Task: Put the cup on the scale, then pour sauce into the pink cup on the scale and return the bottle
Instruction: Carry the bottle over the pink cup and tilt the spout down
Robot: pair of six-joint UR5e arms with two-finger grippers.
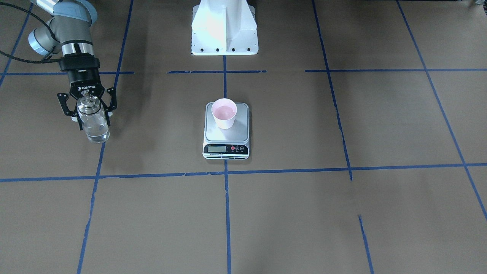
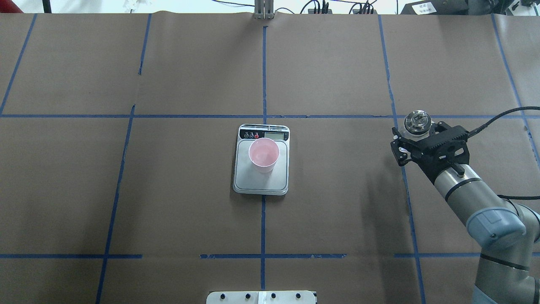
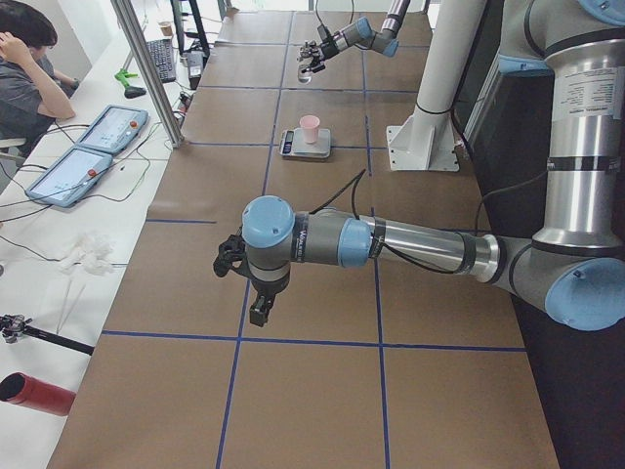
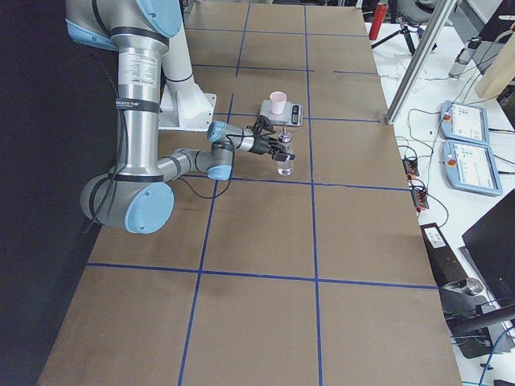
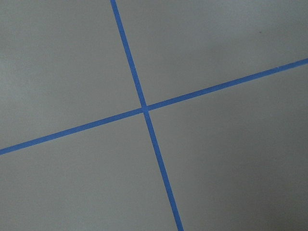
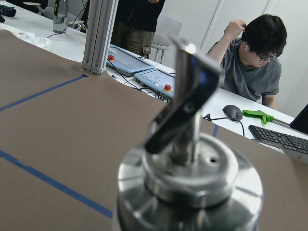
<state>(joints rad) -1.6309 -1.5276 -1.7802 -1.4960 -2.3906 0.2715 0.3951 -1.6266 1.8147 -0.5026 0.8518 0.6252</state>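
Note:
The pink cup (image 1: 224, 113) stands upright on the silver platform of the scale (image 1: 226, 140) at the table's middle, also seen from overhead as cup (image 2: 263, 155) on scale (image 2: 261, 181). The clear glass bottle (image 1: 93, 123) with its silver cap (image 2: 417, 120) is held up off the table far out on my right side, over a blue tape line. My right gripper (image 1: 93, 121) is shut on the bottle, a finger on each side of the glass. My left gripper (image 3: 260, 313) shows only in the exterior left view, hanging over bare table; whether it is open I cannot tell.
Brown paper with blue tape lines (image 2: 263, 219) covers the table. The robot's white base (image 1: 224, 28) stands behind the scale. A seated person (image 3: 24, 68), tablets (image 3: 83, 156) and a keyboard lie on the side bench beyond a metal post (image 3: 146, 68).

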